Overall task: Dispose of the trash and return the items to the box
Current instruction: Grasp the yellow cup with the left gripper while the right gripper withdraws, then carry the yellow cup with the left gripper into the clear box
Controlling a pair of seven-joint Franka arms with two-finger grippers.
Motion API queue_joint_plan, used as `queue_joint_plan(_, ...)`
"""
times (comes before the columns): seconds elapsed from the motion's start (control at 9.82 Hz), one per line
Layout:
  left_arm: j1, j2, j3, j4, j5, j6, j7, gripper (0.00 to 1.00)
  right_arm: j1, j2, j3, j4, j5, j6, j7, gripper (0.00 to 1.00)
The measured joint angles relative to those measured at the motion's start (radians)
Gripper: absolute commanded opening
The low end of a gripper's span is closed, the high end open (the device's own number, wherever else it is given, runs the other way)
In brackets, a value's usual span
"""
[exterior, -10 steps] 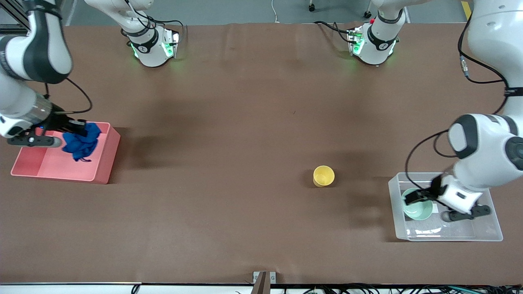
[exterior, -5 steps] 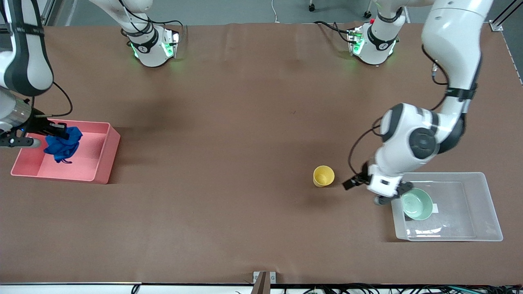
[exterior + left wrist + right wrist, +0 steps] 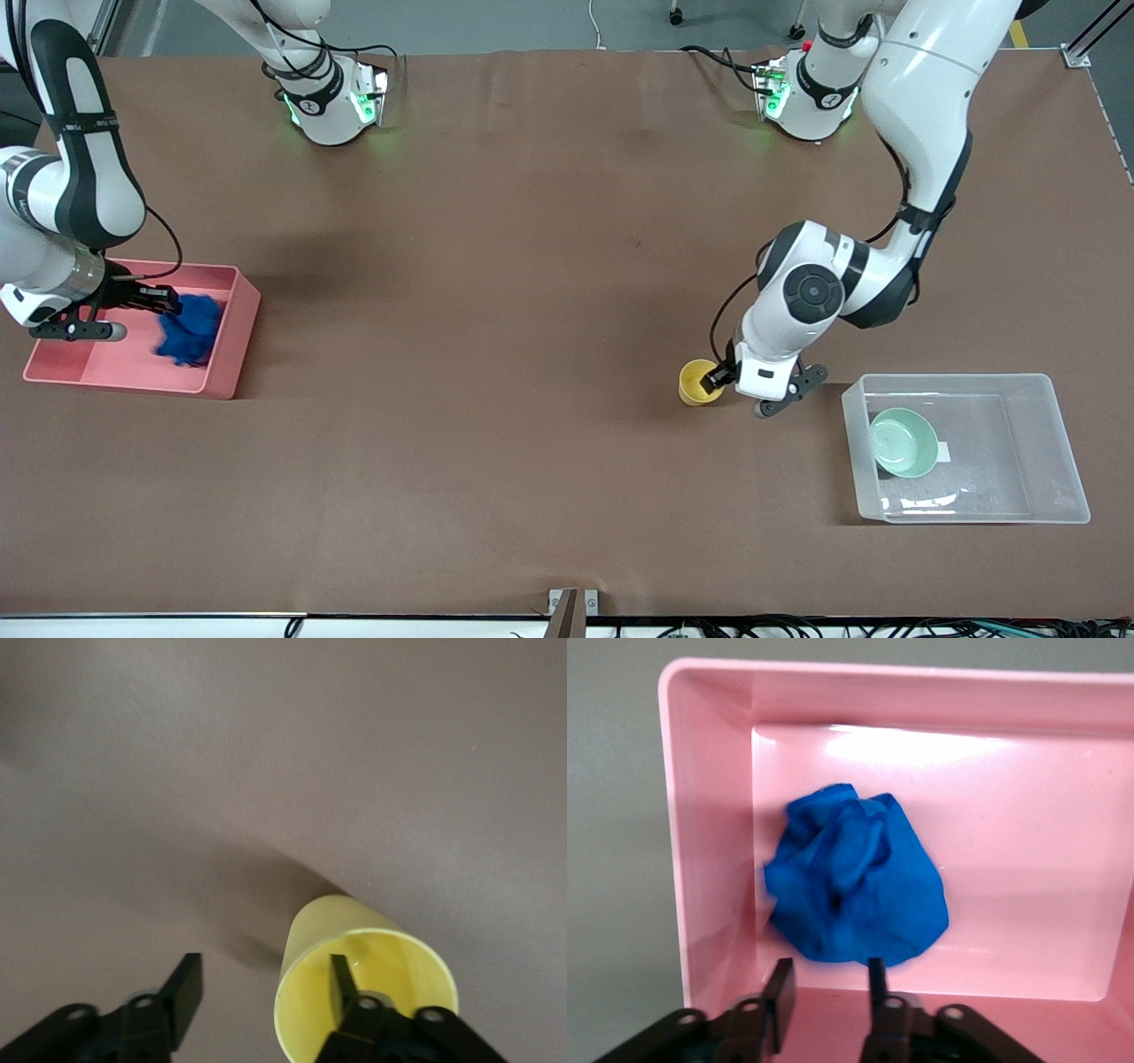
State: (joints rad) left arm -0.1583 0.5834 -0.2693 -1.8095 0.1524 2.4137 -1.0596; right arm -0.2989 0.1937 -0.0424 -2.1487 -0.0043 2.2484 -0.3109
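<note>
Trash: the wad of deep blue wrinkly soft material [image 3: 188, 329] is lying inside the pink opaque bin [image 3: 232, 342], at the left edge of the front frame.
Right gripper [image 3: 826, 990]: hovering over the bin just above the wad, fingers parted and holding nothing.
Cup: the small yellow plastic cup [image 3: 696, 382] is standing upright at lower centre-right.
Left gripper [image 3: 263, 979]: spread wide, straddling the cup's wall, one finger dipping inside the mouth, one outside; not yet pinching.
Bowl: the pale mint-green round bowl [image 3: 903, 443] is sitting in the clear plastic tub [image 3: 1059, 447], lower right.
Key relation: the rim is lying between the left fingers, and the tub lies toward the left arm's end of the table.
</note>
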Motion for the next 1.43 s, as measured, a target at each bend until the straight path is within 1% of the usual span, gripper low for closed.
queue_joint_plan(0.1, -0.005, 0.019, 0.0, 0.0, 0.0, 0.024, -0.006, 0.06, 0.0, -0.003, 0.004, 0.032, 0.0, -0.048, 0.0, 1.0)
queue_joint_plan(0.2, -0.008, 0.032, 0.0, 0.0, 0.0, 0.04, -0.012, 0.0, 0.003, -0.008, 0.01, 0.091, 0.0, -0.128, 0.0, 1.0)
queue_joint_plan(0.41, -0.008, 0.034, 0.0, 0.013, 0.0, 0.054, -0.014, 0.0, 0.019, -0.031, 0.021, 0.237, 0.0, -0.277, 0.001, 1.0)
queue_joint_plan(0.51, -0.003, 0.029, 0.003, 0.04, 0.004, 0.054, -0.003, 0.0, 0.037, -0.052, 0.022, 0.288, 0.0, -0.318, 0.001, 1.0)
queue_joint_plan(0.61, 0.009, 0.012, 0.011, 0.081, 0.005, 0.03, 0.038, 0.0, 0.06, -0.078, 0.023, 0.321, 0.0, -0.347, 0.007, 1.0)
queue_joint_plan(0.71, 0.041, -0.016, 0.014, 0.127, 0.006, -0.049, 0.104, 0.0, 0.087, -0.11, 0.024, 0.339, 0.0, -0.384, 0.03, 1.0)
queue_joint_plan(0.92, 0.129, -0.101, 0.014, 0.193, 0.008, -0.221, 0.28, 0.0, 0.141, -0.184, 0.026, 0.352, 0.0, -0.471, 0.091, 1.0)
queue_joint_plan(1.02, 0.188, -0.148, 0.015, 0.199, 0.01, -0.27, 0.39, 0.0, 0.162, -0.222, 0.028, 0.353, 0.0, -0.513, 0.117, 1.0)
queue_joint_plan(1.12, 0.26, -0.172, 0.016, 0.198, 0.013, -0.291, 0.53, 0.0, 0.181, -0.258, 0.029, 0.353, 0.0, -0.554, 0.147, 1.0)
queue_joint_plan(1.22, 0.341, -0.175, 0.017, 0.199, 0.013, -0.292, 0.676, 0.0, 0.204, -0.292, 0.03, 0.353, 0.0, -0.591, 0.174, 1.0)
queue_joint_plan(1.32, 0.41, -0.167, 0.018, 0.202, 0.013, -0.29, 0.792, 0.0, 0.223, -0.32, 0.031, 0.353, 0.0, -0.618, 0.191, 1.0)
queue_joint_plan(1.43, 0.45, -0.149, 0.019, 0.212, 0.013, -0.29, 0.862, 0.0, 0.232, -0.341, 0.032, 0.353, 0.0, -0.636, 0.199, 1.0)
